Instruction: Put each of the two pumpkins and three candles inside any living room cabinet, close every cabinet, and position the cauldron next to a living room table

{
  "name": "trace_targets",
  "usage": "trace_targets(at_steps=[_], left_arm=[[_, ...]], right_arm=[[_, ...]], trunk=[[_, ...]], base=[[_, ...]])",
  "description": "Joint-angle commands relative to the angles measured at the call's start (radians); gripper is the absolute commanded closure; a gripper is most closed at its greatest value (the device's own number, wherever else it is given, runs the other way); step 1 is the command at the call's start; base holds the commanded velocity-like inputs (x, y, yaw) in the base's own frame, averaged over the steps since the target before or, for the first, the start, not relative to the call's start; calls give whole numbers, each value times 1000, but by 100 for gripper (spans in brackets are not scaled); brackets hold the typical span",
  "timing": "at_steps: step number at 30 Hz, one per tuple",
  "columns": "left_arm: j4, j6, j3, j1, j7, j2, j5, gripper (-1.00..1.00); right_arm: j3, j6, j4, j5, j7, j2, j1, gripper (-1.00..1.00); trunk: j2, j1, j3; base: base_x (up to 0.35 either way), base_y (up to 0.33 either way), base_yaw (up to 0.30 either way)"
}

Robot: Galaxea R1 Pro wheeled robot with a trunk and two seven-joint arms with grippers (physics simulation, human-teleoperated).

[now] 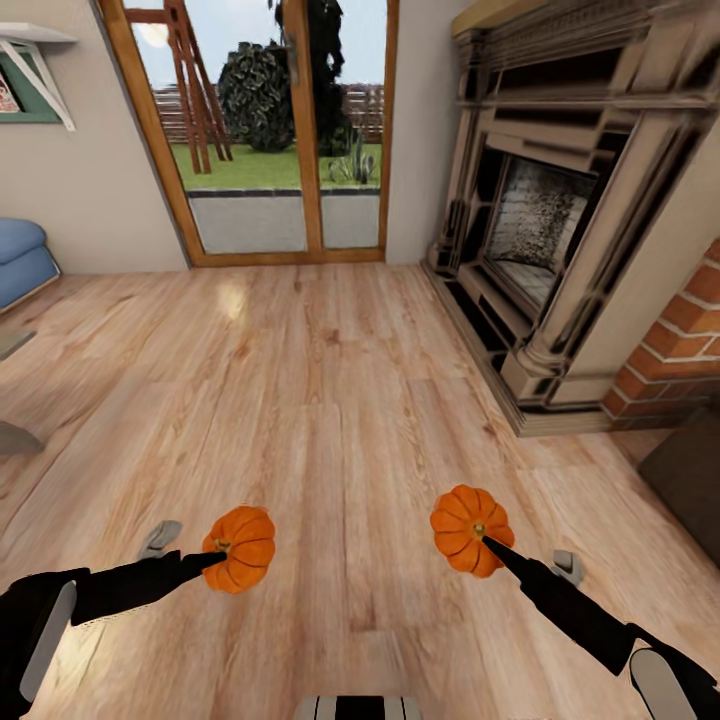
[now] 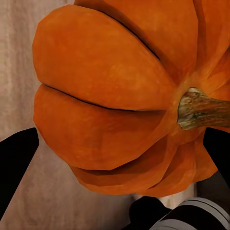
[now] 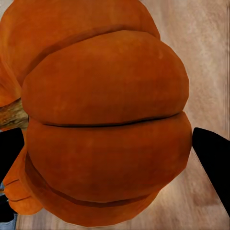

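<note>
- Left pumpkin [image 1: 241, 548]: held off the wood floor [image 1: 330, 400] by the left end effector [image 1: 216, 556], fingers closed on it near the stem; close-up w/ dark fingers either side [image 2: 105, 96].
- Right pumpkin [image 1: 470, 530]: clamped same way in the right end effector [image 1: 488, 541]; close-up [image 3: 105, 124].
- Ahead: glass patio door [image 1: 270, 140]; fireplace [image 1: 540, 220] on the right w/ brick beside it; blue sofa [image 1: 20, 260] at far left.

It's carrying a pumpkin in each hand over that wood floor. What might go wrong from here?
The left pumpkin and right pumpkin each seem pinched only near the stem; either might slip and roll across the floor. The fireplace stands close on the right, so a turn could clip it.
</note>
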Motion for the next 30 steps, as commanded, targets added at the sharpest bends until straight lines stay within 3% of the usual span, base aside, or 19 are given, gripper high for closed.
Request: trace_targets(at_steps=[1, 11, 30], left_arm=[[0, 1, 0, 0, 0, 0, 2, 100], [0, 1, 0, 0, 0, 0, 2, 100], [0, 1, 0, 0, -1, 0, 2, 100]], right_arm=[[0, 1, 0, -1, 0, 0, 0, 100], [1, 2, 0, -2, 0, 0, 0, 100], [2, -1, 0, -2, 1, 2, 0, 100]], trunk=[[0, 0, 3], [3, -5, 35], [7, -13, 108]], base=[[0, 0, -268], [0, 0, -247], [0, 0, -10]])
